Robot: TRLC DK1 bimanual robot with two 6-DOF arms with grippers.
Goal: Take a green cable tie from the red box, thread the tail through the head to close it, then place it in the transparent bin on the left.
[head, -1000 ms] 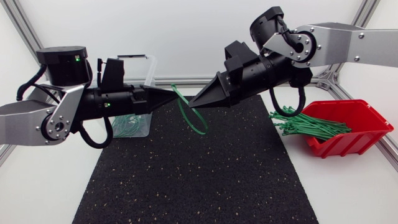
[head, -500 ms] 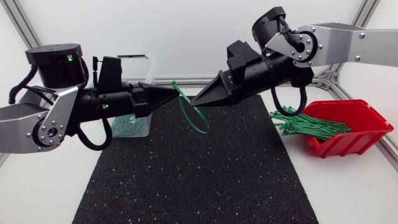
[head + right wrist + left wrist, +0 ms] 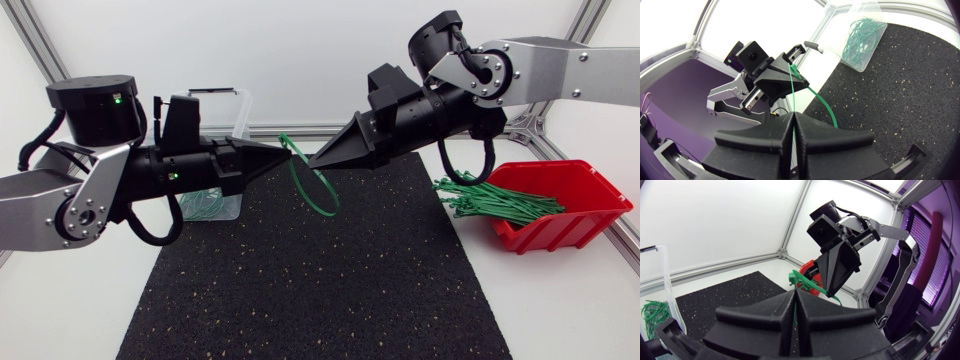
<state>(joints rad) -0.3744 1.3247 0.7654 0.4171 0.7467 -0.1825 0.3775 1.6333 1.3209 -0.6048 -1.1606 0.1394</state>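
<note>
The left fingers (image 3: 258, 156) and right fingers (image 3: 345, 147) are both pinched narrow on the green cable tie (image 3: 320, 203), tip nearly to tip, above the far middle of the black mat (image 3: 320, 290). The tie hangs between them as a loop. This looks like the threading step, though I cannot tell whether the tail has passed the head. Next, the tail likely needs drawing through. Then the right fingers should let go and the left carry the loop to the transparent bin (image 3: 240, 118), far left. The red box (image 3: 560, 228) sits right on the counter (image 3: 570, 315).
</note>
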